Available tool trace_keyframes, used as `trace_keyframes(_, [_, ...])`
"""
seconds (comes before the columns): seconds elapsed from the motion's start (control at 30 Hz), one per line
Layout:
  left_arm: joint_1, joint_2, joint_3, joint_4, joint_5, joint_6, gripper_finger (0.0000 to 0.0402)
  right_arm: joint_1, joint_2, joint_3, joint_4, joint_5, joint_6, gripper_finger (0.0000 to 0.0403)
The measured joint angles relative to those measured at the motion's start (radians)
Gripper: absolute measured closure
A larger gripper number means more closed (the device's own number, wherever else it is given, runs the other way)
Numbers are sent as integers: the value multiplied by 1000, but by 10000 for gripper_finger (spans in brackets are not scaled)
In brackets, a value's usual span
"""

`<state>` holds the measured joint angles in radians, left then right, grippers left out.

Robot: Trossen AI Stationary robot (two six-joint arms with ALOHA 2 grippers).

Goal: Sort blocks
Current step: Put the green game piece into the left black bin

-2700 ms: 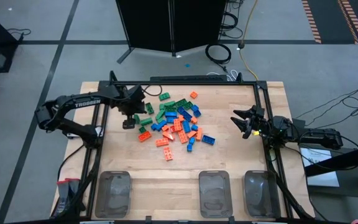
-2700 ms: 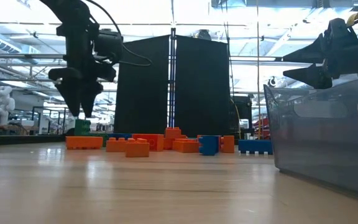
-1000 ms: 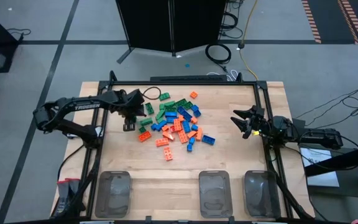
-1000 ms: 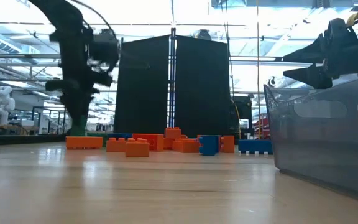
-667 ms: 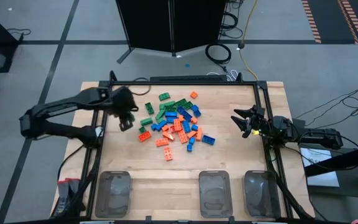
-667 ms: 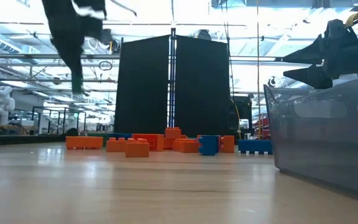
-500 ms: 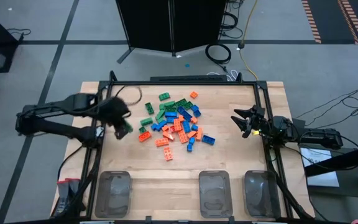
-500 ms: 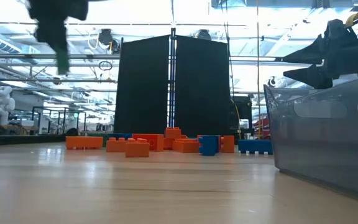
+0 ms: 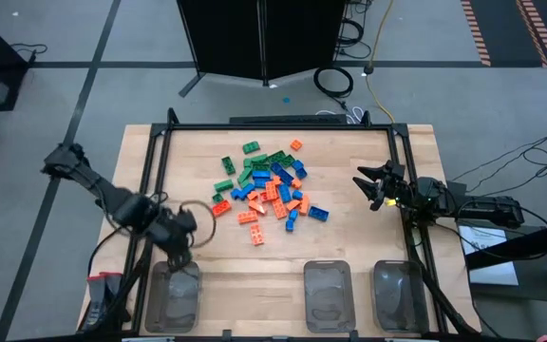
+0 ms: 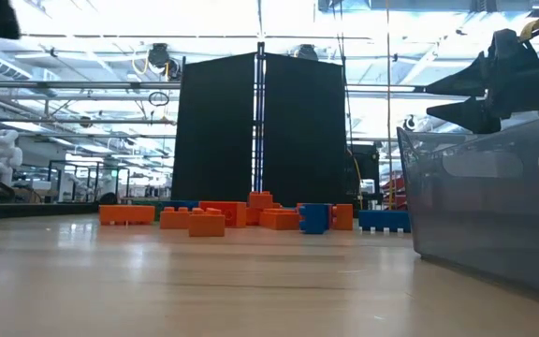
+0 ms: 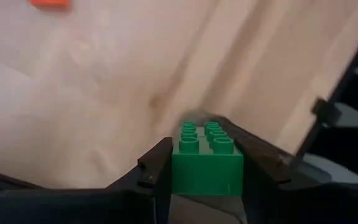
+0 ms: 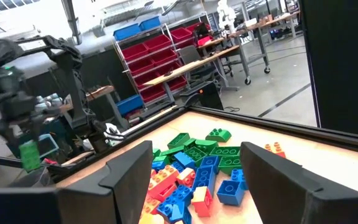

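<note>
Left hand (image 9: pixel 180 249): clamped on one green block (image 11: pixel 207 158), held above the far end of the leftmost clear tray (image 9: pixel 174 295). Right hand (image 9: pixel 372 186): fingers spread, holding nothing, raised at the tabletop's right edge. Blocks (image 9: pixel 269 188): green, orange and blue, heaped loose mid-tabletop, well apart from the three trays along the near edge.

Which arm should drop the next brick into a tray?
Left. Its gripper, shut on a green brick, hangs just above the leftmost tray; the right gripper waits empty at the table's right edge.
</note>
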<state>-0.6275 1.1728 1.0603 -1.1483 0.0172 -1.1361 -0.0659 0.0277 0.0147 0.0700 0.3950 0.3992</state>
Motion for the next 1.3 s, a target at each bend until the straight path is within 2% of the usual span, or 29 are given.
trace_keyframes(0.23, [-177, 101, 0, 112, 4, -113, 273, 0, 0, 0, 0, 0, -4, 165])
trace_keyframes(0.47, [-242, 200, 0, 112, -14, -141, 269, 0, 0, 0, 0, 0, -24, 165])
trace_keyframes(0.73, [-242, 219, 0, 105, -5, -229, 96, 0, 0, 0, 0, -1, -23, 165])
trace_keyframes(0.8, [-242, 219, 0, 106, -3, -248, 73, 0, 0, 0, 0, -1, -27, 165])
trace_keyframes(0.9, [-225, 211, 4, 113, -7, -263, 61, 0, 0, 0, 0, -2, -43, 165])
trace_keyframes(1.0, [-178, 178, 50, 80, -87, -234, 64, 0, 0, 0, 0, -2, -45, 165])
trace_keyframes(1.13, [-65, 118, 117, -99, -211, -145, 77, 0, 0, 0, 0, -3, -45, 165])
trace_keyframes(1.3, [146, 28, 137, -155, -538, 18, 80, 0, 0, 0, 0, -3, -45, 165])
